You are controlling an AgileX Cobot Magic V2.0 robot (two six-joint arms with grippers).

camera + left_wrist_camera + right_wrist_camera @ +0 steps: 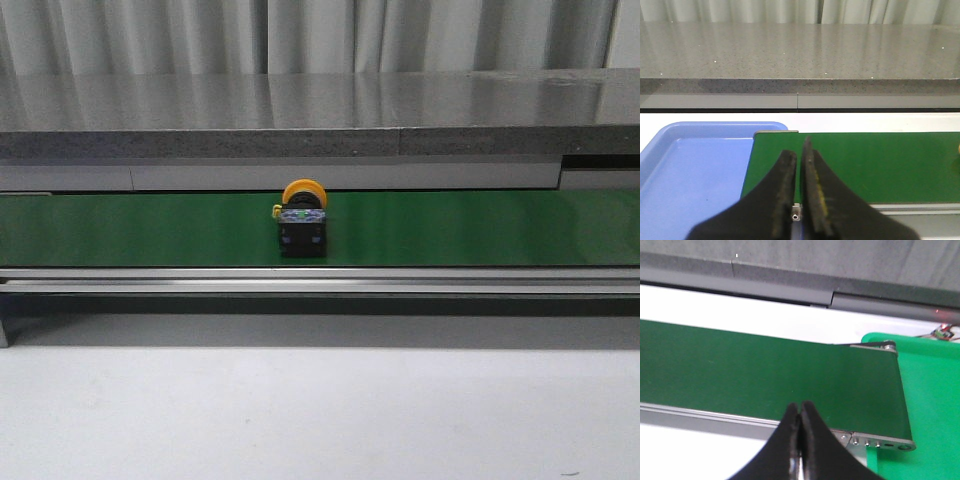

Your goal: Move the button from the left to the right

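Black left end effector (pixel 799 165) closed, holding nothing.

a long green conveyor belt (pixel 130 228) runs across the scene from left to right, edged along its near side by a silver metal rail (pixel 320 283). the button (pixel 302 220) sits directly on the belt near its middle, with its yellow-orange head toward the back and its dark blocky body toward the front. the left wrist view shows a blue tray (pixel 690 175) just beside one end of the belt; the right wrist view shows a green tray (pixel 932 405) at the other end.
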